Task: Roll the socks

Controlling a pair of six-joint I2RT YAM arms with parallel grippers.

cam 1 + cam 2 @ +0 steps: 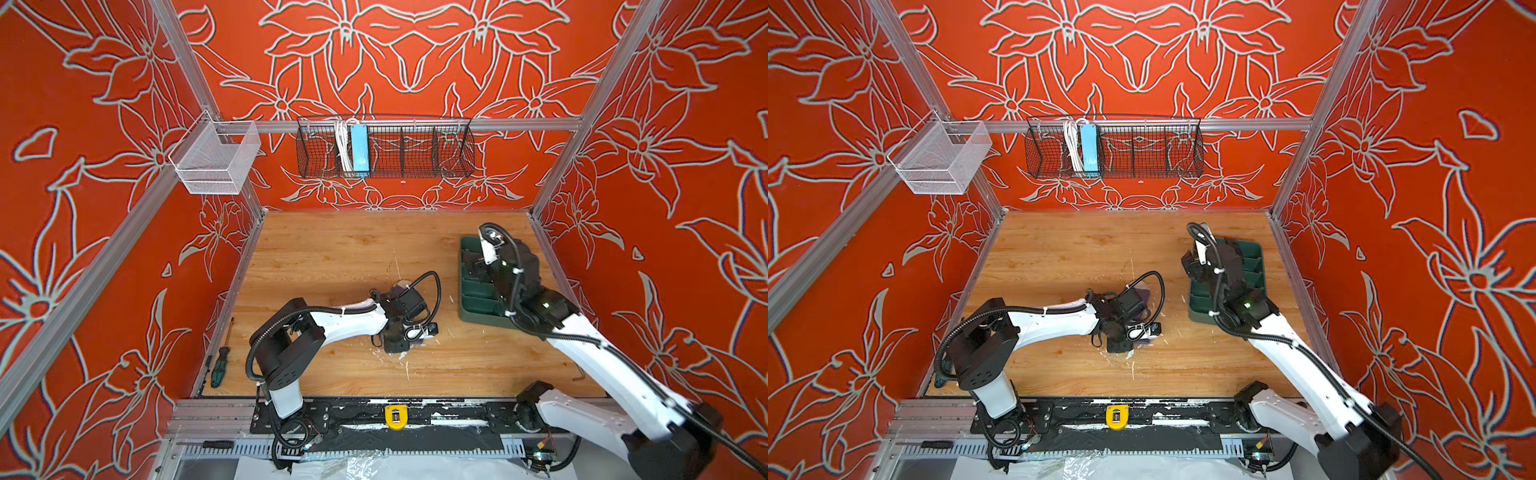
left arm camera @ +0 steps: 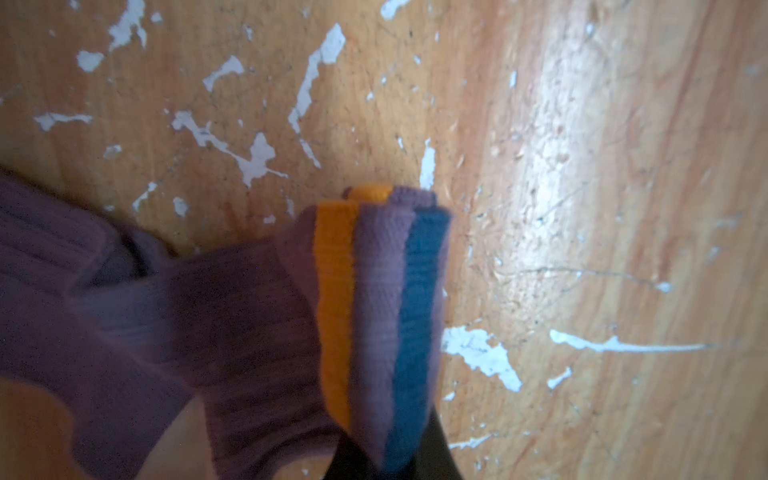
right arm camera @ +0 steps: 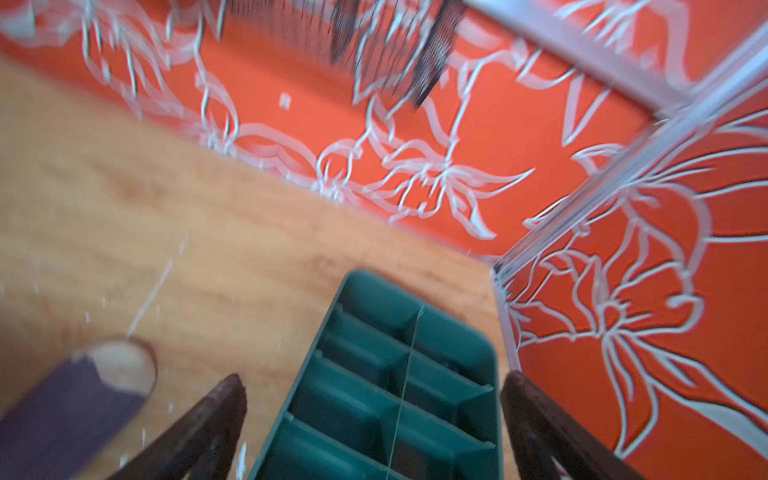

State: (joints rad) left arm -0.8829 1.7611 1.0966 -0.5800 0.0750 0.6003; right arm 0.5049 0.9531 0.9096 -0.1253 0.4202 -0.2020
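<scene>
A purple sock (image 2: 232, 316) with orange and teal cuff stripes lies on the wooden table. My left gripper (image 2: 395, 461) is shut on its striped cuff, low over the table's middle. In both top views only a bit of purple (image 1: 401, 286) (image 1: 1144, 291) shows from under the left wrist. The sock's beige toe end (image 3: 120, 365) appears in the right wrist view. My right gripper (image 3: 374, 380) is open and holds nothing. It hangs above the green compartment tray (image 3: 415, 332) at the right side of the table (image 1: 473, 307).
A green-handled screwdriver (image 1: 220, 365) lies along the table's left edge. A black wire basket (image 1: 415, 145) with a blue power strip and a white mesh basket (image 1: 216, 158) hang on the frame rail. An Allen key (image 1: 579, 374) lies near the right wall.
</scene>
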